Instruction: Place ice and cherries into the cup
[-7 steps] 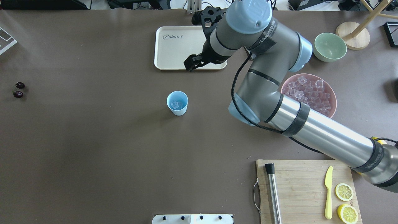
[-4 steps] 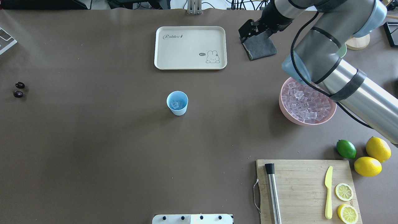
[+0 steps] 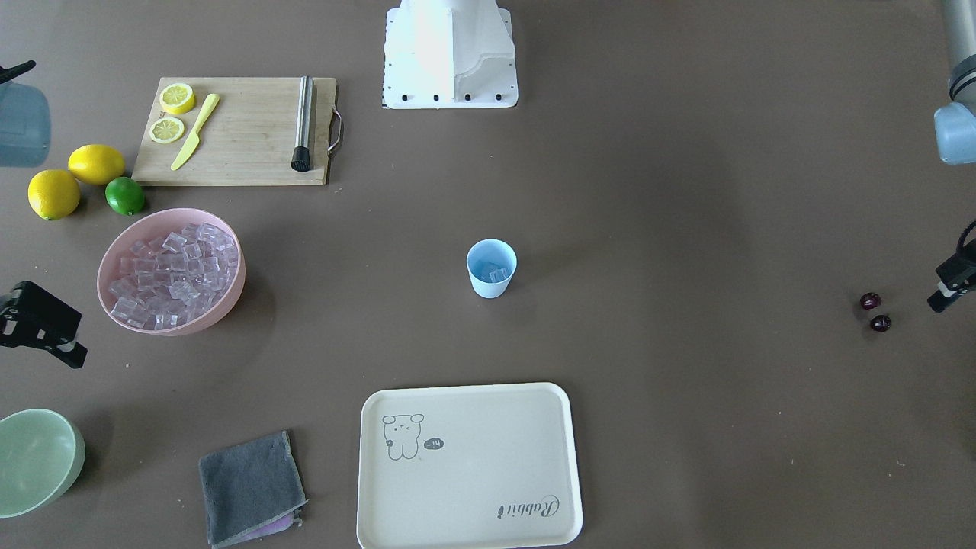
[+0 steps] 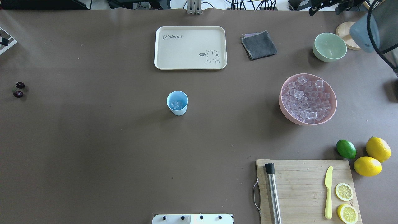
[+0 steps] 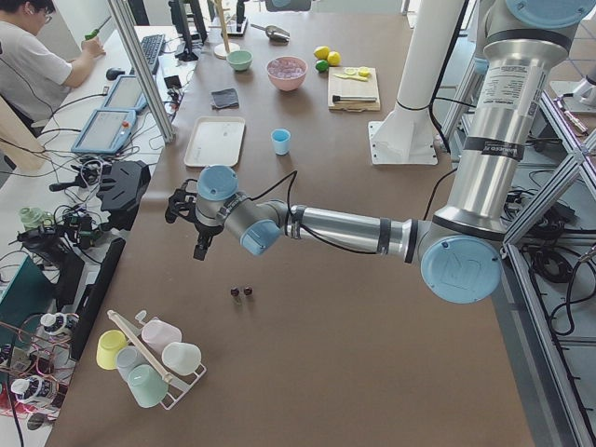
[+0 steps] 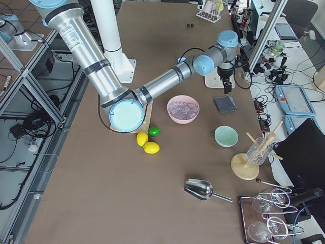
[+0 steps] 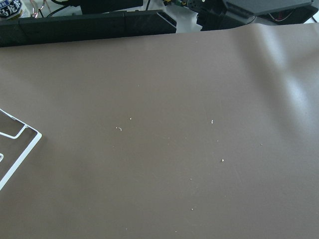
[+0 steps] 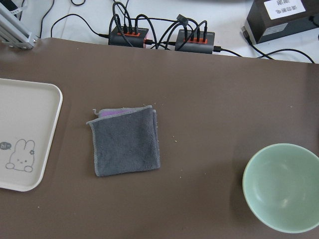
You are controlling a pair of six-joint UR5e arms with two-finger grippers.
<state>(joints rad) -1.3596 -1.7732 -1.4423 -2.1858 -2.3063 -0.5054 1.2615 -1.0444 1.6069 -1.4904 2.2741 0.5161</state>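
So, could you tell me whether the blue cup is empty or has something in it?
Not empty: the upright cup holds ice at its bottom. Both cherries lie outside it, far off to one side.

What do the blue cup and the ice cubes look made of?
The cup: probably matte plastic; opaque pale blue, thin even rim, no glare. The ice: clear, colourless cubes, all alike and sharp-edged; possibly acrylic rather than frozen, but that cannot be settled.

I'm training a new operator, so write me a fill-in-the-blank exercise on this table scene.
Most ice fills the ___ bowl.
The cup holds some ice and stands ___.
There are ___ cherries, both lying outside the cup.
Missing words: pink; upright; two.
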